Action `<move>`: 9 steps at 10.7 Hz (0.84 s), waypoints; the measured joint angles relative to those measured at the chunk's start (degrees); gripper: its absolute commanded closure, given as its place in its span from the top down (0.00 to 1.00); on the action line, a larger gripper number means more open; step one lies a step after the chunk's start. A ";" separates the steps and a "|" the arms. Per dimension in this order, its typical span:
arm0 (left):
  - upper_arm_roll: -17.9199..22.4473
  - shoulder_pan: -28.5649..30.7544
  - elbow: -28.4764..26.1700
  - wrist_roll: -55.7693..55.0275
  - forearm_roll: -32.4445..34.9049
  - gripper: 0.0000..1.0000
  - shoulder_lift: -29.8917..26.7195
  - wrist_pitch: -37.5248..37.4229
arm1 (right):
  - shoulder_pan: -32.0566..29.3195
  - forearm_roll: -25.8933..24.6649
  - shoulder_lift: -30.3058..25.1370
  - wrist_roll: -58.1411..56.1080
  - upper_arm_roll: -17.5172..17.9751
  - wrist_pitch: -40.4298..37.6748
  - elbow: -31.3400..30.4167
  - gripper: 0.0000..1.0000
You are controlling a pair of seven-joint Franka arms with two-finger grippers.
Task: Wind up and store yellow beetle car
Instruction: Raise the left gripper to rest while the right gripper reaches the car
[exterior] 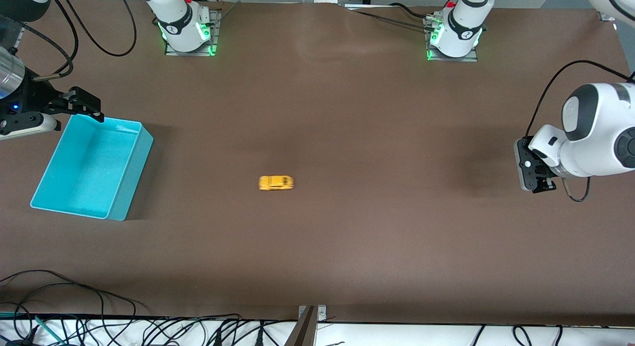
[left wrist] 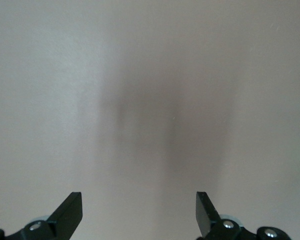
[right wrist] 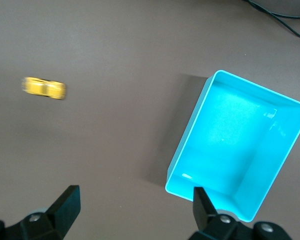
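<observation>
Tiny yellow beetle car [exterior: 276, 182] rolls mid-desk w/ nothing touching it, well apart from the turquoise plastic bin [exterior: 125, 197]. Left gripper [exterior: 533, 173] hangs over bare desk, right gripper [exterior: 74, 105] over the bin's corner, both jaws wide, empty. Wind-up done; the car's already rolling by itself.

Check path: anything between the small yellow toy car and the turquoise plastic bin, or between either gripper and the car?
Nothing visible. The small yellow toy car rolls alone on bare brown tabletop. The turquoise plastic bin lies toward the right arm's end. Open right gripper hovers at the bin's rim; open left gripper hangs over bare table.
</observation>
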 measured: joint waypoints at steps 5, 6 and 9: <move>-9.36 -0.25 11.52 -20.14 -0.17 1.00 -1.31 -16.45 | 0.00 0.00 0.07 -0.04 -0.01 0.00 0.00 1.00; -10.75 -0.26 13.42 -23.76 -0.17 1.00 -1.48 -18.98 | 0.00 0.00 0.07 -0.04 -0.01 0.00 0.00 1.00; -12.98 -0.37 16.81 -34.09 -0.44 1.00 -3.22 -24.16 | 0.00 0.00 0.16 -0.06 -0.01 0.00 -0.01 1.00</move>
